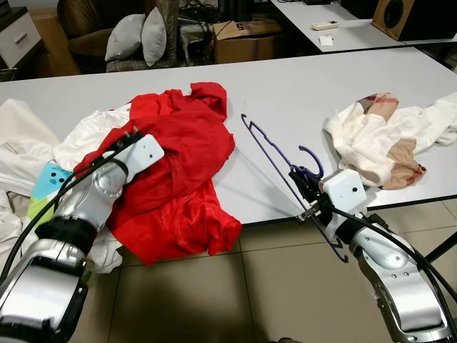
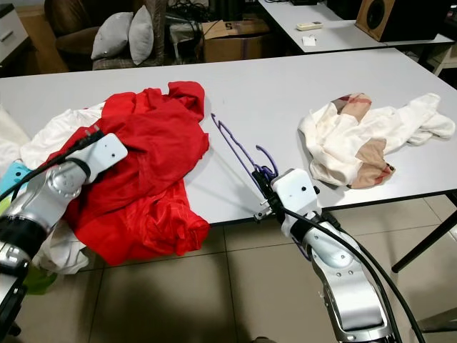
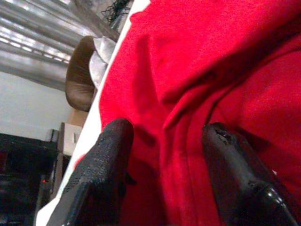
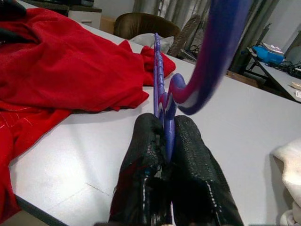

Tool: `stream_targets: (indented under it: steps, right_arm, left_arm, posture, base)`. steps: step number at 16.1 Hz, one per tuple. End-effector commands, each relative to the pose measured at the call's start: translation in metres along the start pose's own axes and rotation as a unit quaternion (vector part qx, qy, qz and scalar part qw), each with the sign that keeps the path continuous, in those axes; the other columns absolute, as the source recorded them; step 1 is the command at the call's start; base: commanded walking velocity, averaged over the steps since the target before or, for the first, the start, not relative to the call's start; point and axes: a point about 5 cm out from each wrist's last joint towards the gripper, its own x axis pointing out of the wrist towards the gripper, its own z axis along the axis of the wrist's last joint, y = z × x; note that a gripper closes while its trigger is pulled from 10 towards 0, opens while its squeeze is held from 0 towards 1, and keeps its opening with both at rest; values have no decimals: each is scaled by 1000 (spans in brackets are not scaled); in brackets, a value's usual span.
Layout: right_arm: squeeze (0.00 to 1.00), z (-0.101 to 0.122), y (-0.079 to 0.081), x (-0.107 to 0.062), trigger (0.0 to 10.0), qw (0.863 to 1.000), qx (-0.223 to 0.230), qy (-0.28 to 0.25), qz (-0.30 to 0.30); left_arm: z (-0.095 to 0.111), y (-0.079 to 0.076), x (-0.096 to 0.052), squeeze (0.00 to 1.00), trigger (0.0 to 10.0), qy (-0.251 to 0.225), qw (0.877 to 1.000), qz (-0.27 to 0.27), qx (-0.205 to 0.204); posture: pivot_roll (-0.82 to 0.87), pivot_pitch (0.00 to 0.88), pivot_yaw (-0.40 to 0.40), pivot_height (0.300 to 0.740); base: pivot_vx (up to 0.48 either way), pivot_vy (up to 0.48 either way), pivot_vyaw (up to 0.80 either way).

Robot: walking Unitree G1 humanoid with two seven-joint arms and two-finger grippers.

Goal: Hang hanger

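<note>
A thin purple hanger (image 1: 268,150) slants over the white table (image 1: 300,93), its lower corner past the front edge. My right gripper (image 1: 300,182) is shut on the hanger (image 4: 162,117) near the hook, and the black fingers (image 4: 188,155) pinch its wire. A red garment (image 1: 175,164) lies crumpled on the table's left part and hangs over the front edge. My left gripper (image 1: 128,139) rests on top of this red cloth (image 3: 197,70), its fingers (image 3: 106,160) spread apart with a fold of cloth between them.
White clothes (image 1: 28,150) are piled at the table's left end. A cream and tan garment (image 1: 389,136) lies at the right. Behind the table stand a brown chair with grey cushions (image 1: 136,36), a cardboard box (image 1: 246,39) and a second table (image 1: 343,28).
</note>
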Motion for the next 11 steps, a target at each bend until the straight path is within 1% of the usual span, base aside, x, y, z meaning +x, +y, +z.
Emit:
stream_targets:
  steps: [1, 5, 9, 11]
  right_arm:
    - [0, 1, 1, 2, 10000, 1000, 1, -3, 4]
    - [0, 0, 1, 1, 10000, 1000, -4, -3, 0]
    - [0, 0, -1, 1, 10000, 1000, -5, -3, -7]
    - [0, 0, -1, 2, 10000, 1000, -7, -4, -5]
  left_arm:
    - [0, -2, 3, 0, 10000, 10, 1000, -5, 14]
    - [9, -7, 12, 0, 10000, 29, 998, -30, 40]
    - [16, 3, 15, 0, 10000, 30, 998, 13, 50]
    - [14, 9, 15, 0, 10000, 38, 997, 32, 58]
  posture:
    - [-83, 0, 48, 740]
    - [-106, 0, 68, 740]
    - [-112, 0, 75, 740]
    - [-110, 0, 74, 740]
  base:
    - [0, 0, 0]
    - [0, 0, 0]
    - [0, 0, 0]
    - [0, 0, 0]
